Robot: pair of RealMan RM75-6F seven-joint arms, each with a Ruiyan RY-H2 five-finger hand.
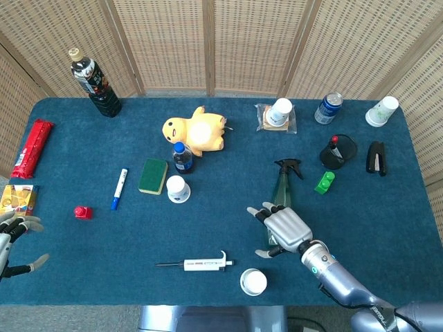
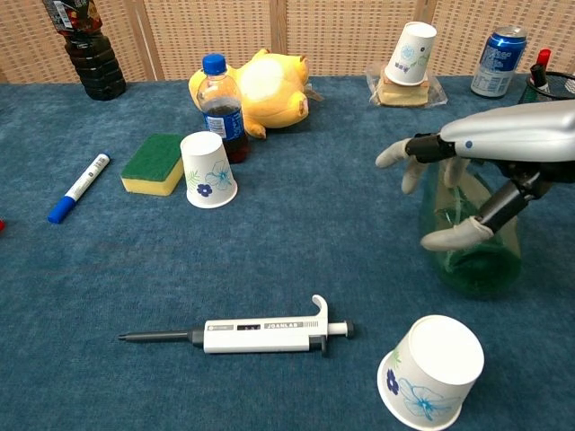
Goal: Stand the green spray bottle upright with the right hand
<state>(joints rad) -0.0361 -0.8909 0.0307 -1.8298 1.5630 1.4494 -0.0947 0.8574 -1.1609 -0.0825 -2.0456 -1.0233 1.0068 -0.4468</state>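
Observation:
The green spray bottle (image 1: 282, 185) with its black nozzle is on the blue cloth right of centre, its nozzle end pointing away from me. My right hand (image 1: 284, 231) grips its lower body, fingers over the top and thumb in front. In the chest view the right hand (image 2: 470, 171) covers the upper part of the green spray bottle (image 2: 473, 259), whose rounded bottom is at the cloth. The bottle lies on its side on the cloth. My left hand (image 1: 12, 236) is at the far left edge, fingers apart and holding nothing.
An overturned paper cup (image 2: 429, 372) and a pipette (image 2: 244, 335) lie just in front of the bottle. A green block (image 1: 324, 182) and a black pen holder (image 1: 338, 151) stand to its back right. A cup (image 1: 178, 189), sponge (image 1: 153, 176) and small cola bottle (image 1: 182, 157) are to the left.

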